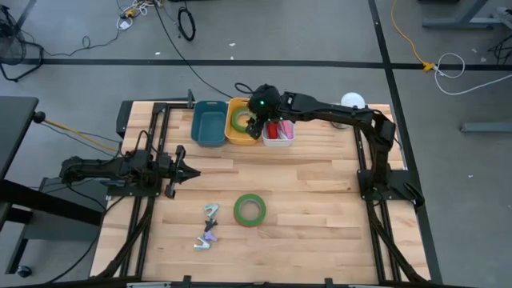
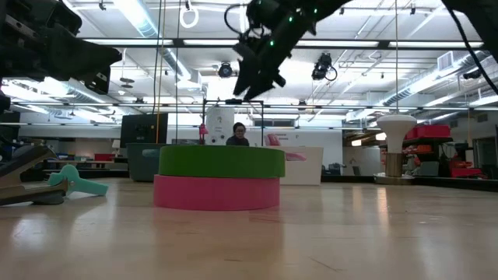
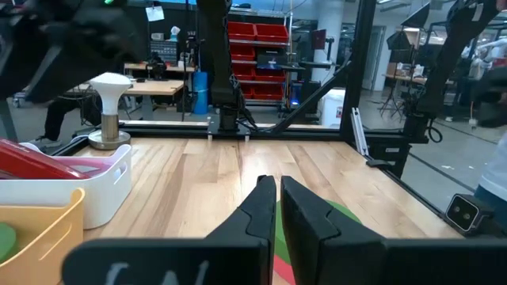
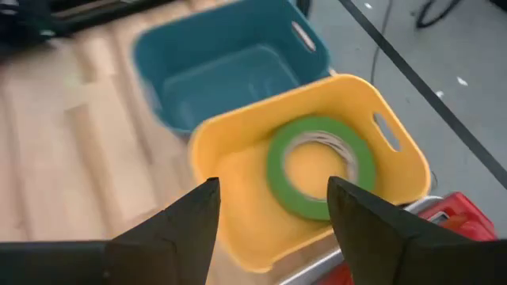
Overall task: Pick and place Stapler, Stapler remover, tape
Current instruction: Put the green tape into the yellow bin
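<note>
Writing: no brand, label or readable lettering shows on any item.
Landmark: a yellow bin [image 1: 240,122] stands at the far edge of the wooden table [image 1: 320,200], between a blue bin [image 1: 208,124] and a white bin [image 1: 278,134], all touching in a row.
Tape in bin: a green tape roll [image 4: 321,166] lies flat on the yellow bin's floor, hole facing up.
Tape on table: a second green roll [image 1: 250,210] lies flat well in front of the yellow bin; the low view shows it stacked on a pink roll [image 2: 216,193], which the high view hides.
Stapler removers: a pale clawed one [image 1: 211,211] and a purple one [image 1: 206,238] lie just left of the table roll; their pointing direction is too small to tell.
White bin contents: red items [image 1: 280,128], too small to name.
Right gripper [image 4: 269,206]: hovering above the yellow bin, fingers partly open with nothing between them, as its wrist view shows.
Left gripper [image 3: 276,198]: high over the table well left of the yellow bin, fingers nearly pressed together on nothing, pointing toward the table's middle.
Low view only: a person sits far behind the table.
</note>
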You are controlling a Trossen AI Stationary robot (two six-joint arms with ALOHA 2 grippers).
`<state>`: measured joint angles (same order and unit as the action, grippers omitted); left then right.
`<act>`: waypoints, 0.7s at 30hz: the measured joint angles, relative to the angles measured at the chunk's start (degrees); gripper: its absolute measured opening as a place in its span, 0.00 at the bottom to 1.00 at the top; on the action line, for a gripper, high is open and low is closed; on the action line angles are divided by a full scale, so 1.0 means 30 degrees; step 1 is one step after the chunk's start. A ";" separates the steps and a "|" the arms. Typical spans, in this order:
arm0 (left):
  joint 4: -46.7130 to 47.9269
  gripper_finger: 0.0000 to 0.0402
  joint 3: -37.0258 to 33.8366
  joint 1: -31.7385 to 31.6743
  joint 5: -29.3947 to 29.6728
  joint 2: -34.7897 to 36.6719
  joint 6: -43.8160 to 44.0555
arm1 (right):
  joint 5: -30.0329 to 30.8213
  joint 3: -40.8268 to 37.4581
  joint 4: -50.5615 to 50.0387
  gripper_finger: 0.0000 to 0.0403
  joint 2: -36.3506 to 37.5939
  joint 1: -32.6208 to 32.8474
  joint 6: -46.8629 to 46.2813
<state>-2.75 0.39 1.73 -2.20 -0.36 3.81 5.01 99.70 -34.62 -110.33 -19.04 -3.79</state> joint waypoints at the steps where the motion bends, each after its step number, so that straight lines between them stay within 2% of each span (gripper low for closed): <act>1: -0.0003 0.06 0.0006 0.0001 0.0000 0.0007 -0.0004 | -0.0005 0.0000 -0.0036 0.58 0.0177 0.0224 -0.0004; 21: 0.0003 0.06 -0.0001 -0.0006 0.0000 0.0002 -0.0004 | -0.0020 0.0000 -0.2255 0.58 0.0746 0.6036 0.0093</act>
<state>-2.74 0.38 1.72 -2.20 -0.36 3.79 4.95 99.70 -41.39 -108.09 -0.93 -3.51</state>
